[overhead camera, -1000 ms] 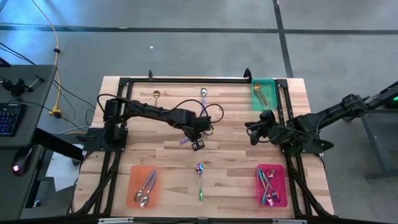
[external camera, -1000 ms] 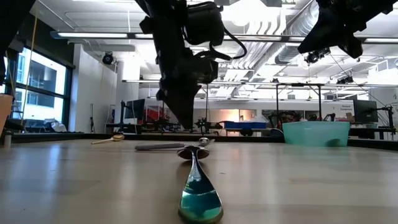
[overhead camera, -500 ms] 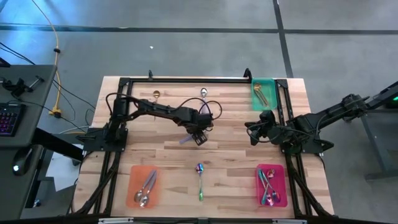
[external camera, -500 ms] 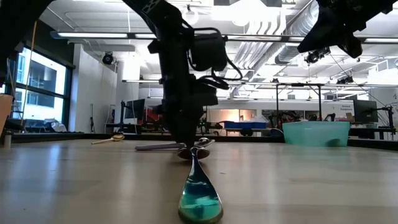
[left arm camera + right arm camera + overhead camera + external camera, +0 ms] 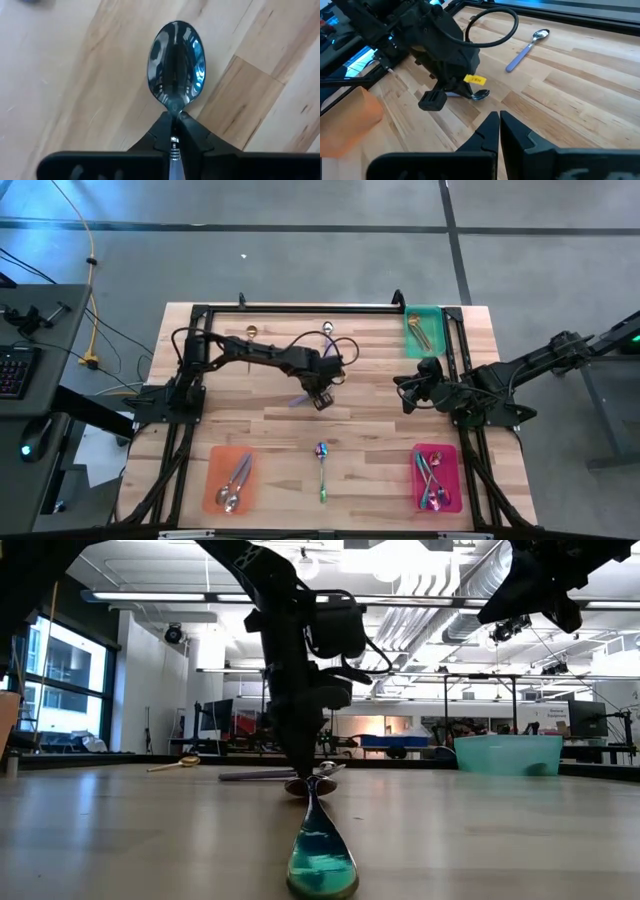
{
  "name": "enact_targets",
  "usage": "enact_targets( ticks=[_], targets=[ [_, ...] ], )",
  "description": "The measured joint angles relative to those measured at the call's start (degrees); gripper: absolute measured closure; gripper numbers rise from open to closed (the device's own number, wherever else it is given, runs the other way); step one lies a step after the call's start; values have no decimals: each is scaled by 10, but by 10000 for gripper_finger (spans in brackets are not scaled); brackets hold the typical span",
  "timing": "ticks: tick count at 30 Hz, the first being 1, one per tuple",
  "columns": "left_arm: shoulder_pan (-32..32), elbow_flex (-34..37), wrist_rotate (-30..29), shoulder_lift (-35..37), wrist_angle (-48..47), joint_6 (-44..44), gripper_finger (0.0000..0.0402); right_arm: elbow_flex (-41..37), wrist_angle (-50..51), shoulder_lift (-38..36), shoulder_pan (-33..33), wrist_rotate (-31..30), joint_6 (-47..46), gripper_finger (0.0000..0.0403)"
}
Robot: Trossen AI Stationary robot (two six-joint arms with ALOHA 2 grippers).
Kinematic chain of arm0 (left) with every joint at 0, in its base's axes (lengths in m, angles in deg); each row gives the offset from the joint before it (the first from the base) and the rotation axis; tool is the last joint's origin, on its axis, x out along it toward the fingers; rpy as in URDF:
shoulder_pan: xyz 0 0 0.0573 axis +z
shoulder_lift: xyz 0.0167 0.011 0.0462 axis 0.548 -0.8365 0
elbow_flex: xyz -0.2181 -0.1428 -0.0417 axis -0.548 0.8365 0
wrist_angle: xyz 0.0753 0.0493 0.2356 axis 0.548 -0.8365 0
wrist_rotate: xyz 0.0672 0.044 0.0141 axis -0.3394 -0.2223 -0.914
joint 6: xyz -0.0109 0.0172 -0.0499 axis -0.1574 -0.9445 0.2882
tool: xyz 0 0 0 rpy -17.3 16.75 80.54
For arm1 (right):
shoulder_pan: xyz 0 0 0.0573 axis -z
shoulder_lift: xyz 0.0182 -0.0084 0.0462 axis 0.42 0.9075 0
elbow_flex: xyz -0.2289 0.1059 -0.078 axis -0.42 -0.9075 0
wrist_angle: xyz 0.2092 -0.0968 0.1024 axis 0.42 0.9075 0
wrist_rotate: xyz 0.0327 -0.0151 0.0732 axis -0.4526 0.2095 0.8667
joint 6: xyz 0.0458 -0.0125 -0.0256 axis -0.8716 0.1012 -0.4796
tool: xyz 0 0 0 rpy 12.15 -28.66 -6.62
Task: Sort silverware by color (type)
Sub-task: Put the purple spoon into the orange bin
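Silverware is scattered across the table, so going left to right in the overhead shot: silver spoons in the orange tray (image 5: 231, 480) lower left, a gold spoon (image 5: 252, 332) upper left. At centre the left gripper (image 5: 319, 399) has its jaws pinched on the neck of a bluish spoon (image 5: 176, 63) lying on the wood. I'd lift straight up and slow so the thin handle doesn't twist out. The rainbow spoon (image 5: 322, 469) sits below. Right gripper (image 5: 408, 397) waits at right of centre, jaws closed, empty, between the green tray (image 5: 434, 313) and pink tray (image 5: 434, 479).
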Motion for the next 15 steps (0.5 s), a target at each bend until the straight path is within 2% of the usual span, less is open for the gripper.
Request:
enact_targets(
  ticks=[7, 11, 15],
  targets=[
    [8, 6, 48, 30, -20, 2, 398, 0, -2, 0, 0, -1, 15, 403],
    [0, 8, 87, 48, -45, 32, 399, 0, -3, 0, 0, -1, 15, 403],
    [-19, 7, 85, 76, -72, 58, 400, 0, -4, 0, 0, 1, 16, 403]
  ],
)
